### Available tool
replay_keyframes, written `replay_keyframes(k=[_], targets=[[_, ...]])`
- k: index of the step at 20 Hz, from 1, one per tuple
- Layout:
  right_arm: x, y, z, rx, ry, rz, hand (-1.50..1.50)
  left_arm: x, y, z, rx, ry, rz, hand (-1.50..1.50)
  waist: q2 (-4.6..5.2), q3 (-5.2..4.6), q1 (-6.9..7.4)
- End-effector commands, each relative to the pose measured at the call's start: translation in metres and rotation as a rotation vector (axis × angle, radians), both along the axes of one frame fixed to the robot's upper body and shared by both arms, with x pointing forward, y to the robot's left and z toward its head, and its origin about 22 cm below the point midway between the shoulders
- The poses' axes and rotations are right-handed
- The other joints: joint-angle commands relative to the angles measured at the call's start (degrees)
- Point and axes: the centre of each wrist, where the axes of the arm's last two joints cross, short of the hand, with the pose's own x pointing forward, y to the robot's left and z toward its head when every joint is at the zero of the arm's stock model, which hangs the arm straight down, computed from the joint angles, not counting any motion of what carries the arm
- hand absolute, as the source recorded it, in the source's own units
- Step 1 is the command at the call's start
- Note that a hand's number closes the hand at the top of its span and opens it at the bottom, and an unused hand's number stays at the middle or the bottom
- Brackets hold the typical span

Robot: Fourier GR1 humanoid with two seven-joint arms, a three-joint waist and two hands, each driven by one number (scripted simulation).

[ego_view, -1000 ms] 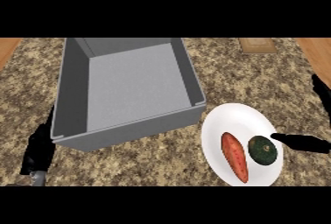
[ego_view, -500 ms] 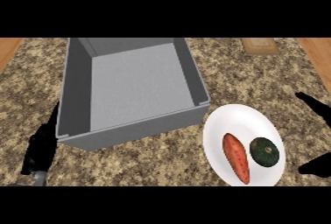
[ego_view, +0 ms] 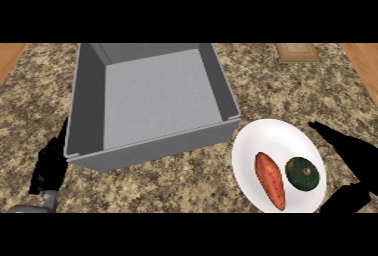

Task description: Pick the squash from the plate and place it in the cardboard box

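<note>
I see the squash (ego_view: 302,173) lying on the plate (ego_view: 269,134) near the worktop's right edge, my right hand (ego_view: 348,199) spread open beside it, my left hand (ego_view: 48,166) relaxed, empty, beside the box (ego_view: 159,145).

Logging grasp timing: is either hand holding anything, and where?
Nothing is held. The open right hand flanks the squash on the plate, not touching; the left hand is empty.
</note>
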Motion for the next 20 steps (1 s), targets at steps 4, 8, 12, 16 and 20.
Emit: replay_keyframes(k=[4, 8, 12, 16, 20], targets=[[-0.001, 0.012, -0.024, -0.06, 0.032, -0.053, -1.5, -0.003, 0.005, 0.002, 0.003, 0.001, -0.012, 0.0, 0.01, 0.06, -0.02], [-0.001, 0.015, -0.025, -0.082, 0.072, -0.063, -1.5, -0.015, 0.022, -0.008, 0.001, -0.01, -0.007, 0.0, 0.02, 0.04, 0.04], [-0.012, -0.006, -0.02, -0.106, 0.09, -0.067, -1.5, -0.009, -0.005, 0.0, 0.001, 0.007, 0.022, 0.0, -0.03, 0.06, -0.21], [-0.009, 0.0, -0.039, -0.074, 0.065, -0.059, -1.5, -0.014, -0.007, -0.015, -0.001, -0.006, -0.014, 0.0, 0.0, 0.06, -0.12], [0.005, -0.002, -0.036, -0.086, 0.049, -0.073, -1.5, -0.005, -0.005, 0.002, -0.007, 0.012, -0.012, 0.0, -0.01, 0.06, -0.05]])
